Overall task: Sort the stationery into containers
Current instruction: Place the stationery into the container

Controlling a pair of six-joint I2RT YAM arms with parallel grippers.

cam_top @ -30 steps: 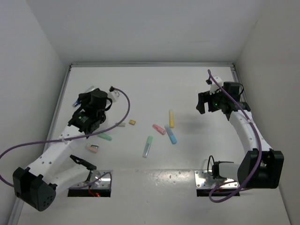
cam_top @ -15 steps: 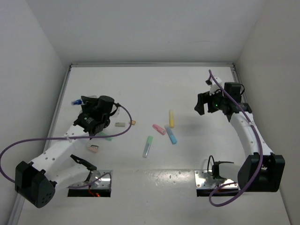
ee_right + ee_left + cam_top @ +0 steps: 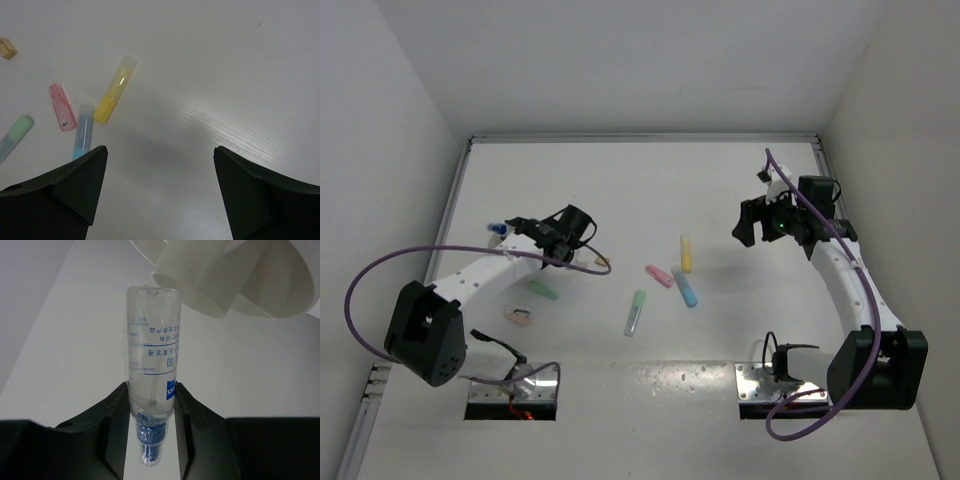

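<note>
The left gripper [image 3: 513, 228] is far out on the left side of the table [image 3: 650, 190]. Its fingers [image 3: 117, 407] are closed on a clear bottle with a blue cap [image 3: 150, 355]. The bottle is held near its cap end and it is lifted off the table. In the left wrist view a white rounded form [image 3: 240, 275] is just beyond the free end of the bottle. I think this is a container, but I cannot see inside it.

To the right, a small pink block [image 3: 518, 316] and a green marker [image 3: 544, 292] lie near the left arm. A tan block [image 3: 604, 261] lies a little further right. In the middle lie a second green marker [image 3: 636, 312], a pink marker [image 3: 659, 275], a blue marker [image 3: 685, 289] and a yellow marker [image 3: 686, 252], close together.

The right gripper [image 3: 160, 175] hangs above the table to the right of these markers. Its fingers are spread wide and hold nothing.

In my judgement the task is at an early stage. One bottle is held in the air, and at least seven items are not yet sorted.
</note>
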